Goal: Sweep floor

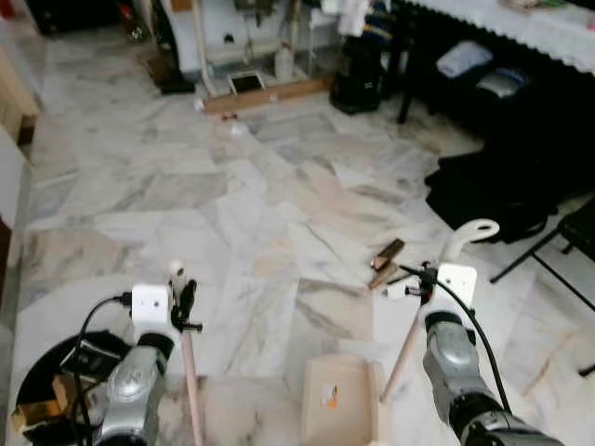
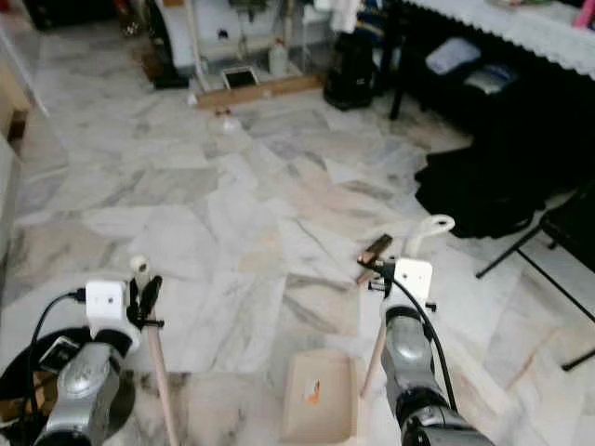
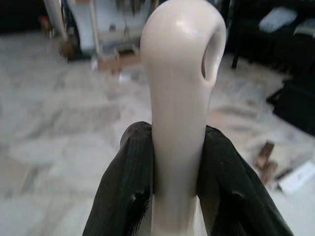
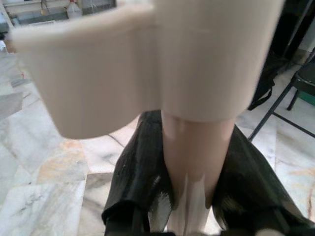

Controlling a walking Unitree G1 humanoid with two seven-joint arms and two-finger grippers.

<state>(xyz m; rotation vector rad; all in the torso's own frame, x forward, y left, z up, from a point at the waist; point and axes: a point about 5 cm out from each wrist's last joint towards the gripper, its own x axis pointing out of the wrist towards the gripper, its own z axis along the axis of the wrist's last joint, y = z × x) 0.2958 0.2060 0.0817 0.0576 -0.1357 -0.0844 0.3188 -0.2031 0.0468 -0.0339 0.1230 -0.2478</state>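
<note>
We hold the broom handle (image 1: 190, 372) in the left tool (image 1: 182, 302) and the dustpan handle (image 1: 405, 348) in the right tool (image 1: 418, 279), both clamped; the debris (image 1: 386, 262), apparently wood scraps, lies unswept on the floor (image 1: 232, 204).

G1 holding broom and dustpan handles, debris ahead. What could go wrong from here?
1. The left pincer grips the broom handle right at its top end, so leverage is likely poor and it may slip.
2. The wood scraps lie beyond the dustpan, near a black bag the sweep might snag.
</note>
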